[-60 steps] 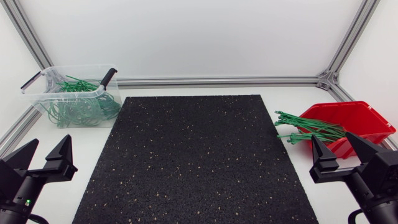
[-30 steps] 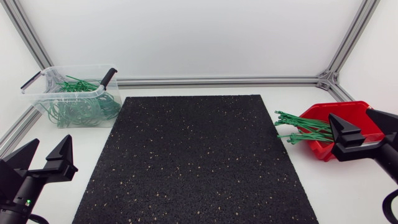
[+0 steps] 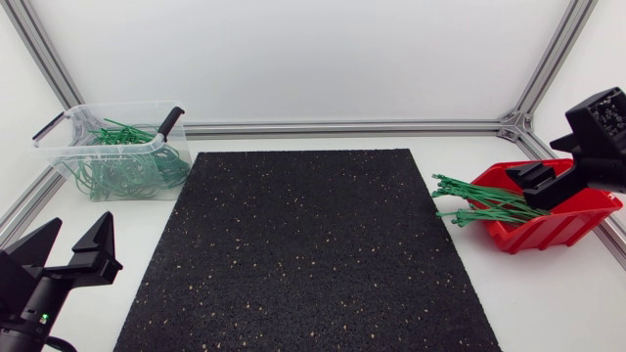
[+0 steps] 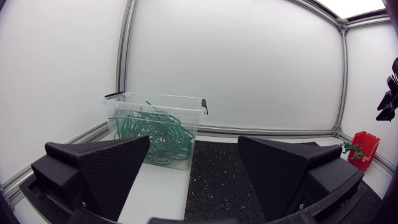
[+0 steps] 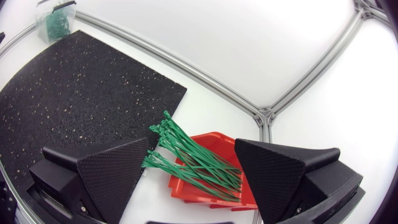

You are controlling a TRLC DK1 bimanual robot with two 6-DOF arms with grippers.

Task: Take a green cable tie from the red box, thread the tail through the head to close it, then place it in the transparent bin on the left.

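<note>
The right hand [image 5: 192, 148] has gone up from 4 o'clock and now hangs over the red box [image 3: 562, 227] at 3 o'clock, spread wide, holding nothing. The green ties [image 3: 486, 203] lie in the box, ready to pick.

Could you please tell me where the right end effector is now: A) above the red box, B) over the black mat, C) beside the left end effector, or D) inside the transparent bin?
A: the right end effector hangs open above the red box, looking down on the green cable ties in it.
</note>
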